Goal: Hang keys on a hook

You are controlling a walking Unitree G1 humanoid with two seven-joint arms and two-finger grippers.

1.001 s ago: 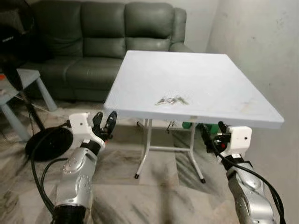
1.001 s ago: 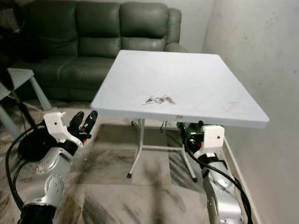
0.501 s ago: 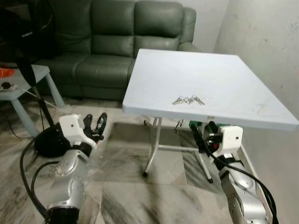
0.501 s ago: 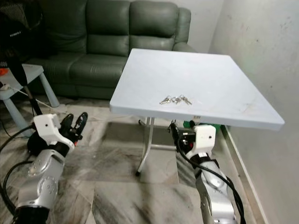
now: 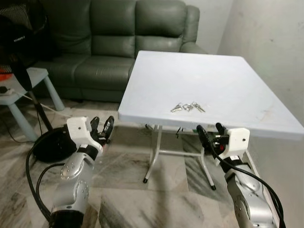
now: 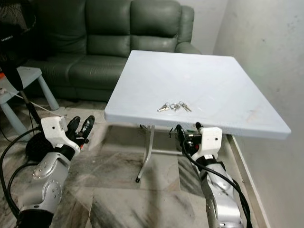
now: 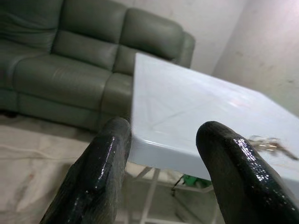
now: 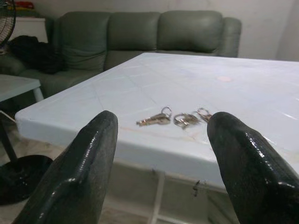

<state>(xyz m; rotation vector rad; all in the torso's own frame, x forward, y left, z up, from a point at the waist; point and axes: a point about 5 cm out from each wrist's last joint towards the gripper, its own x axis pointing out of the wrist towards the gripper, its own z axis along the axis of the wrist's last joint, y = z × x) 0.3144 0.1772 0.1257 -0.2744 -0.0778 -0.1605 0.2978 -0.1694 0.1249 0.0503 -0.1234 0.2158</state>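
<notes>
Near the front edge of the white folding table (image 5: 223, 80), just right of centre frame in the left eye view, you have the keys (image 5: 187, 107): a small bunch on rings, strung out in a row. Long axis runs roughly along the table's near edge, left to right across the picture, with one key blade pointing toward frame left.

Right gripper (image 5: 209, 133): sits directly below the keys in the picture, above the level of the tabletop edge, not yet over the surface. In the right wrist view the keys (image 8: 174, 117) lie straight ahead, framed between the two black fingers (image 8: 79, 177). Fingers are spread wide; nothing held, nothing touched.

Left gripper (image 5: 101, 128): lower left of frame, off the table's near-left corner, well apart from the keys. Its wrist view looks along the table edge, keys (image 7: 271, 145) far off to one side. Fingers parted, empty.

Judgement: the right arm is the nearer one for the pick. You would need to reach forward over the tabletop and lower it. The row lies crosswise to the fingers, so closing across a ring or key looks workable.

No hook identifiable in these frames. Green sofa (image 5: 114, 42) beyond the table.
</notes>
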